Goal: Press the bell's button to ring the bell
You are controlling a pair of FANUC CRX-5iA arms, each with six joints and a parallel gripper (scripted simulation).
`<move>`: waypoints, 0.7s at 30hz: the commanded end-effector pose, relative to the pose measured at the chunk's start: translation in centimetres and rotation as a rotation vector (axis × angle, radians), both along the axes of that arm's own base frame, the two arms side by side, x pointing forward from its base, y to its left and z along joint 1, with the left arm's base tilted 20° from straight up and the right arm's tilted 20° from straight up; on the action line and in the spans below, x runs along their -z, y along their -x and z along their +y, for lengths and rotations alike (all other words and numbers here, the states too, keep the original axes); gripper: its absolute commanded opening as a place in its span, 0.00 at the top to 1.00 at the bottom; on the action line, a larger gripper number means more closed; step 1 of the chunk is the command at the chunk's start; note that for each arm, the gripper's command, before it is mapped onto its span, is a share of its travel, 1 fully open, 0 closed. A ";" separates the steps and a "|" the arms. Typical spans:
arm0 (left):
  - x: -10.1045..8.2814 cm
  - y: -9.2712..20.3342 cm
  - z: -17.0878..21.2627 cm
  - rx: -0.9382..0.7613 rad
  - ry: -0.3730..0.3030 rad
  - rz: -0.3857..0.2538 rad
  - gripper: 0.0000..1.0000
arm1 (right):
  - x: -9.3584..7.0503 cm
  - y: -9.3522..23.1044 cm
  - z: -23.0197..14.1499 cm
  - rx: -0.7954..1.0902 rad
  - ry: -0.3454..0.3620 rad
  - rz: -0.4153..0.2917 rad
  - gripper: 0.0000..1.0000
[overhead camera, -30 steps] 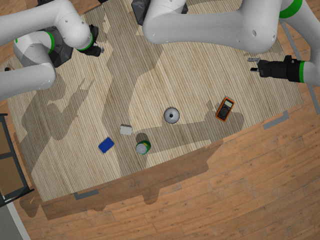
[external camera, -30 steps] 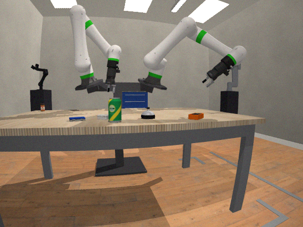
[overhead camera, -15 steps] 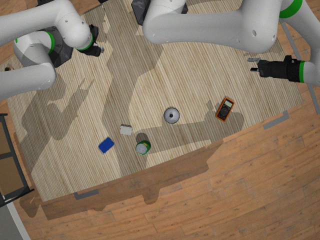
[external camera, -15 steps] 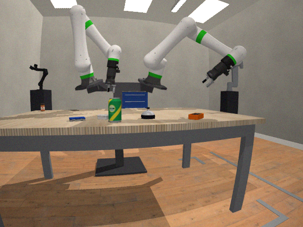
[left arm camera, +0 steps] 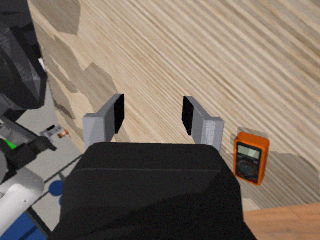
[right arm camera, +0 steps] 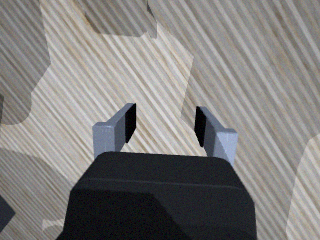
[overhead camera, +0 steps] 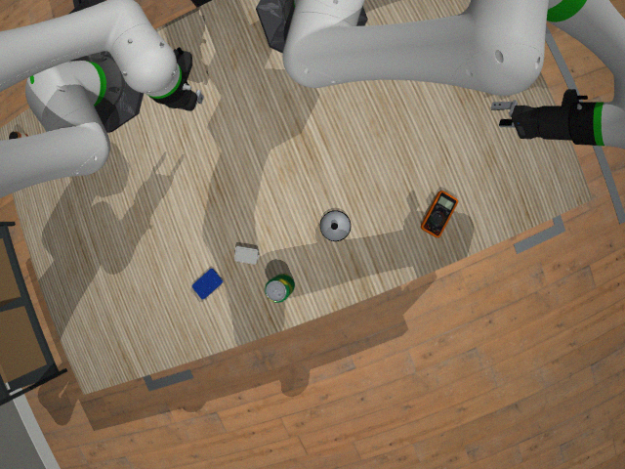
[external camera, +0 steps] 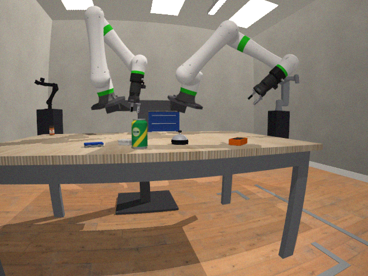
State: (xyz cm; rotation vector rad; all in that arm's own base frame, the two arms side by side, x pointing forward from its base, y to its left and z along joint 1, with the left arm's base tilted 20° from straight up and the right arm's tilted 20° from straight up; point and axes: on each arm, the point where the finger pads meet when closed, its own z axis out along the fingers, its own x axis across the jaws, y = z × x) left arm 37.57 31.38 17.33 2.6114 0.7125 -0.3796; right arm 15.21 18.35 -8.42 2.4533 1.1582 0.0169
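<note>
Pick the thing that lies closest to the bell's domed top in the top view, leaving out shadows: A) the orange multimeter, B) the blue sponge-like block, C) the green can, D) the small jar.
C: the green can has the shortest gap to the bell.

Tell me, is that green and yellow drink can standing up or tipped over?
Upright: the green and yellow metal can rests on its base, its silver lid facing the top view.
</note>
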 end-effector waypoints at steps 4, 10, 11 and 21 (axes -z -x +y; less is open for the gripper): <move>-1.9 3.2 3.3 -0.229 -0.079 0.048 0.00 | 0.0 0.0 0.1 -0.001 -0.001 0.000 0.00; -4.1 7.3 6.6 -0.511 -0.162 0.107 0.00 | 0.0 0.0 0.1 -0.001 -0.001 0.000 0.00; -4.4 8.0 7.1 -0.556 -0.174 0.116 0.00 | 0.0 0.0 0.1 -0.001 -0.001 0.000 0.00; -7.5 14.4 10.6 -0.971 -0.274 0.194 0.00 | 0.0 0.0 0.1 -0.001 -0.001 0.000 0.00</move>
